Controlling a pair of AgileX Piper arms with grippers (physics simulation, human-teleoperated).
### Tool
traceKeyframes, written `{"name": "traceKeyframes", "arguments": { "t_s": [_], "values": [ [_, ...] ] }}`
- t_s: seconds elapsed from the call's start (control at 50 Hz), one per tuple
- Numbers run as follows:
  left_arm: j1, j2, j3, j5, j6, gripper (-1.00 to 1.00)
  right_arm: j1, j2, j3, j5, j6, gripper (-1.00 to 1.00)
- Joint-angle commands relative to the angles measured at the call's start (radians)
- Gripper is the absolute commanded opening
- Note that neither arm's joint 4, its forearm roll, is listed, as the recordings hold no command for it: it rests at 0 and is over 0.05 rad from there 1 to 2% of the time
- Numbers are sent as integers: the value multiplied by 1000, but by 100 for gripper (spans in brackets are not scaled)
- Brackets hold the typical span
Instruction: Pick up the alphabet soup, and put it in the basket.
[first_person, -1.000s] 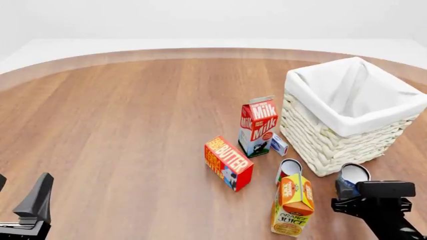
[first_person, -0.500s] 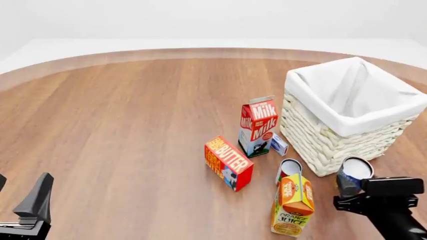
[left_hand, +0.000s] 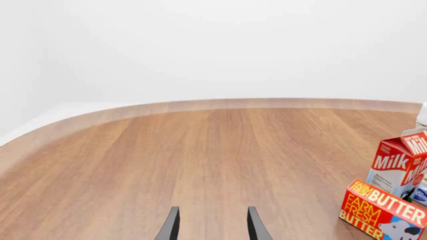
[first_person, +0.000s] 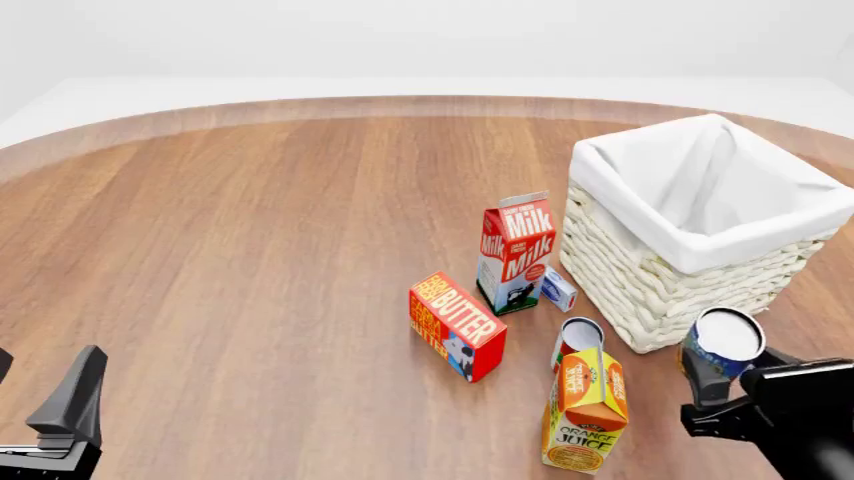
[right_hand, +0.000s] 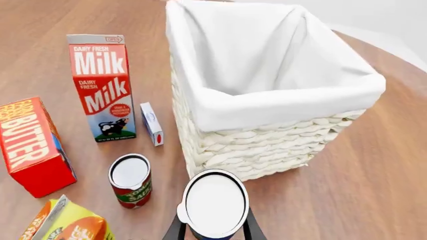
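Observation:
The alphabet soup can (first_person: 722, 343) with a whitish flat top is held in my right gripper (first_person: 721, 385), lifted off the table just in front of the basket (first_person: 694, 235). In the right wrist view the can (right_hand: 215, 204) sits between the two fingers, with the basket (right_hand: 267, 100) beyond it. The basket is off-white wicker with white cloth lining, and looks empty inside. My left gripper (left_hand: 211, 227) is open and empty over bare table at the near left; it also shows in the front view (first_person: 60, 420).
A milk carton (first_person: 515, 253), a butter box (first_person: 457, 325), a red-labelled can (first_person: 577, 340) and an orange juice carton (first_person: 585, 408) stand left of the held can. A small white-blue box (first_person: 558, 290) lies beside the milk.
My right gripper has risen with the alphabet soup can and shifted a little to the right, toward the basket. The left arm has not moved.

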Motion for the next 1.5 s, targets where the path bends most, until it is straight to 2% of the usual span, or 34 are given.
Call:
{"name": "traceKeyframes", "arguments": {
  "t_s": [0.02,0.38,0.48,0.64,0.8,1.06,1.24,1.5],
  "values": [
    [0,0,0,0,0,100,21,-186,0,145,0,-100],
    [0,0,0,0,0,100,44,-360,-1,258,-27,-100],
    [0,0,0,0,0,100,57,-477,-15,346,-32,-100],
    [0,0,0,0,0,100,67,-570,-73,452,-26,-100],
    [0,0,0,0,0,100,76,-555,-104,440,-27,-100],
    [0,0,0,0,0,100,79,-604,-198,523,-37,-100],
    [0,0,0,0,0,100,87,-613,-240,543,-64,-100],
    [0,0,0,0,0,100,79,-605,-302,555,-69,-100]
  ]
}}
